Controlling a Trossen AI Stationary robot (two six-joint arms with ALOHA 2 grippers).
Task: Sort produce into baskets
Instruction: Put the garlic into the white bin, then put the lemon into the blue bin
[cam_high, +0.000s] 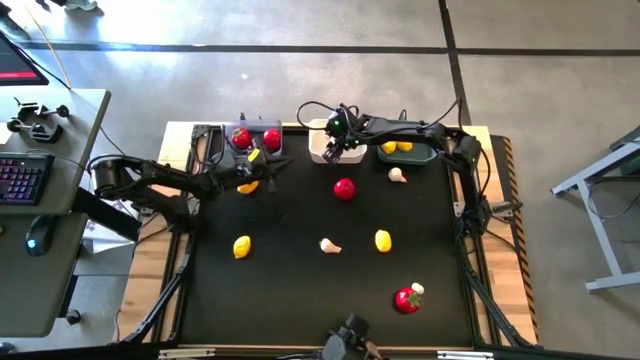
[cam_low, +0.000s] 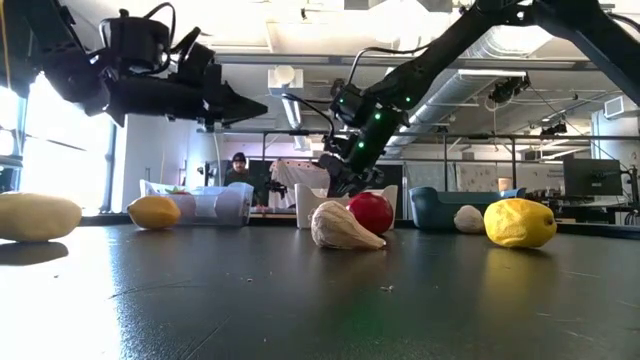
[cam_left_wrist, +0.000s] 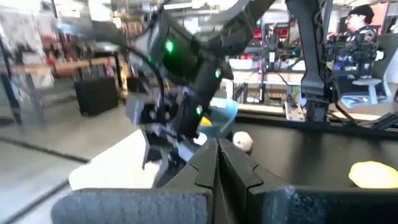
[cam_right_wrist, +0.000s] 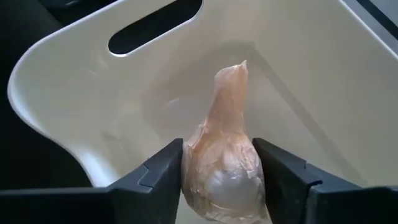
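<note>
1. Tomatoes (cam_high: 241, 138), two of them, are already sitting in the grey basket (cam_high: 257, 127) at 11 o'clock on the table.
2. Left gripper (cam_left_wrist: 217, 149) is hovering just in front of that basket, fingers pressed together and holding nothing; a loose lemon (cam_high: 247, 186) is lying under it.
3. Right gripper (cam_right_wrist: 221, 180) is hanging over the white basket (cam_right_wrist: 74, 74) at 12 o'clock, pinching a garlic bulb (cam_right_wrist: 221, 155); the drop looks about to happen.
4. Teal basket (cam_high: 425, 158) at 1 o'clock is already holding lemons (cam_high: 397, 148).
5. Leftovers are still lying on the mat:
   - second lemon (cam_high: 241, 246) at 8 o'clock
   - garlic (cam_high: 329, 245) and tomato (cam_high: 344, 188) near centre
   - third lemon (cam_high: 382, 240) at 4 o'clock
   - another garlic (cam_high: 397, 175) at 2 o'clock
   - tomato with garlic touching (cam_high: 406, 299) at 5 o'clock
6. Judging roughly half done.
</note>
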